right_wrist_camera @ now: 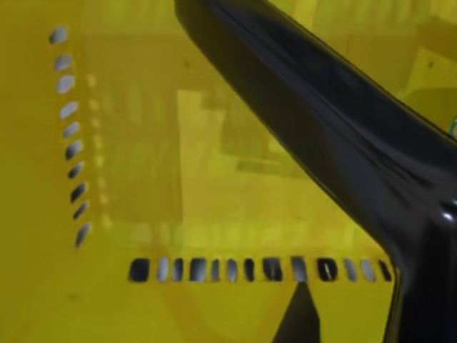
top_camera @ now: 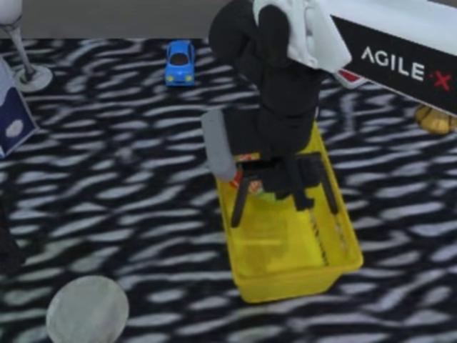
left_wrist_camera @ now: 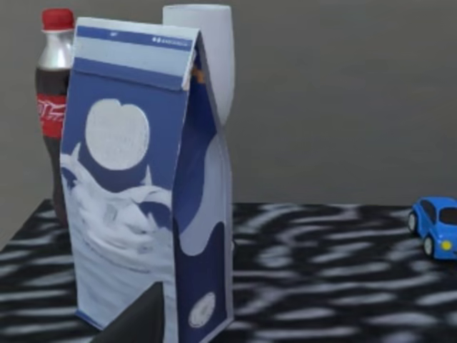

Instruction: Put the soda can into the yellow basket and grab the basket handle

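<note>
A table [top_camera: 128, 200] covered in black cloth with wavy white streaks fills the top view, with a plain grey wall behind it. Our right gripper [top_camera: 282, 182] hangs down inside the far end of the bright yellow slotted plastic basket [top_camera: 285, 282]. That seems to us the sensible spot for lowering something below the rim. The dark wrist blocks the view, so we cannot tell whether the gripper is clamped on anything or has let go. Just beneath it, against the basket's left wall, we see slivers of orange and green that we take for the small cylindrical red-orange, white and green soda can [top_camera: 255, 189]. It looks to be within the walls, though whether it rests on the floor is hidden. The right wrist view shows the thin glossy black basket handle [right_wrist_camera: 321, 128] crossing close in front of the yellow floor and slot rows. We judge the bar is within easy reach but also easy to snag on the way up. The near half of the basket is bare, and open cloth surrounds it on every side. A small blue toy car [top_camera: 180, 62] sits well apart near the far edge and a grey disc [top_camera: 87, 311] near the front left. Our left gripper [left_wrist_camera: 139, 321] waits at the table's left, facing a blue-and-white milk carton [left_wrist_camera: 143, 186] and a dark cola bottle [left_wrist_camera: 51, 107].
</note>
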